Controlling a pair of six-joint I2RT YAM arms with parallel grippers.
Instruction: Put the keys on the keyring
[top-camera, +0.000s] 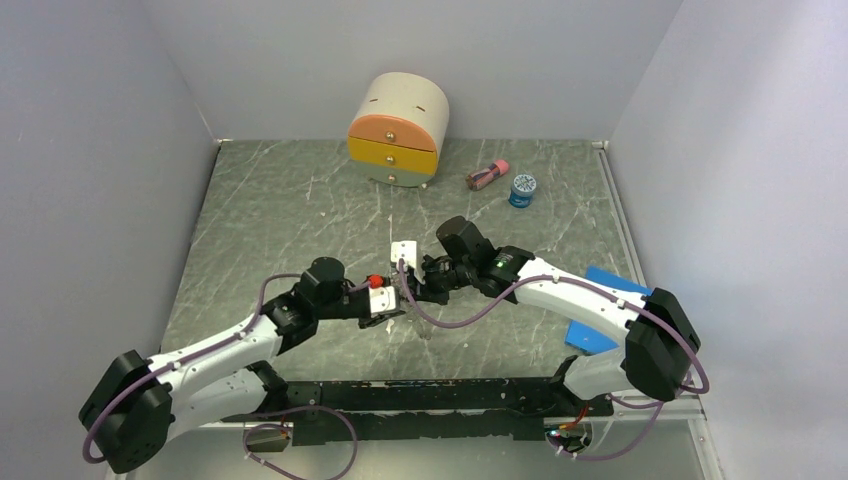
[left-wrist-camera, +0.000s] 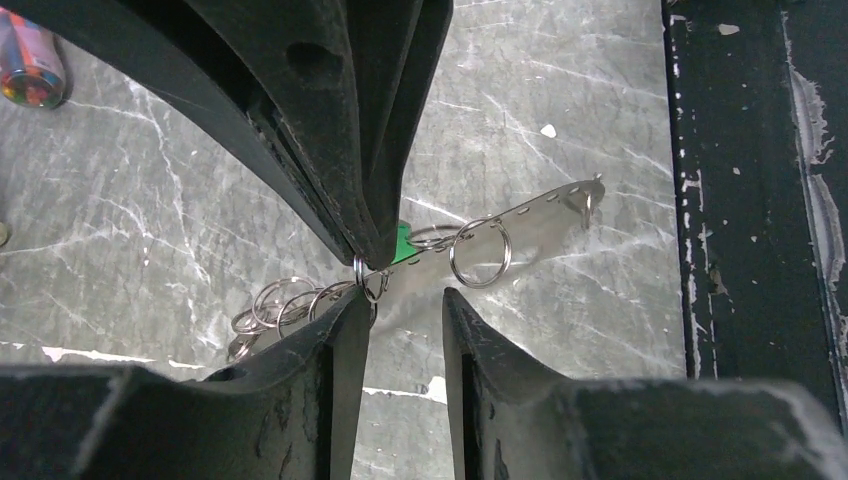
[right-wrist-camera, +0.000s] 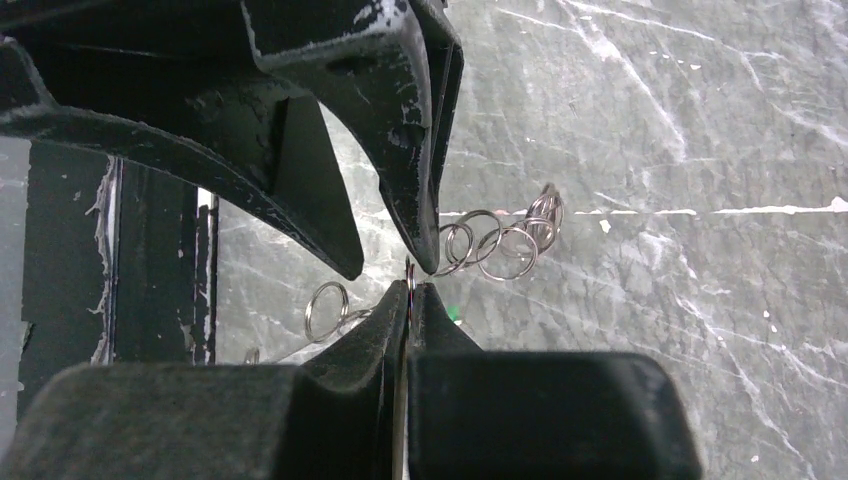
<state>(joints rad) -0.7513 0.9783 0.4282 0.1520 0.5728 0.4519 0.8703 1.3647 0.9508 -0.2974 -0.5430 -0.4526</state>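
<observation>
Over the middle of the table my two grippers meet tip to tip. My right gripper (right-wrist-camera: 410, 290) is shut on a small silvery ring of the keyring (left-wrist-camera: 368, 280). The keyring's row of rings (right-wrist-camera: 500, 245) hangs off to one side. A key shows beside those shut fingertips as a bit of green head (left-wrist-camera: 402, 240) by the keyring's long silvery plate (left-wrist-camera: 545, 205), with rings threaded along its edge. My left gripper (left-wrist-camera: 405, 300) faces it, jaws apart, one fingertip (left-wrist-camera: 350, 305) against the held ring and nothing between them.
A round beige drawer box (top-camera: 398, 130) stands at the back. A pink tube (top-camera: 487, 174) and a blue jar (top-camera: 522, 189) lie to its right. A blue pad (top-camera: 600, 310) sits under the right arm. A black rail (top-camera: 430, 395) runs along the near edge.
</observation>
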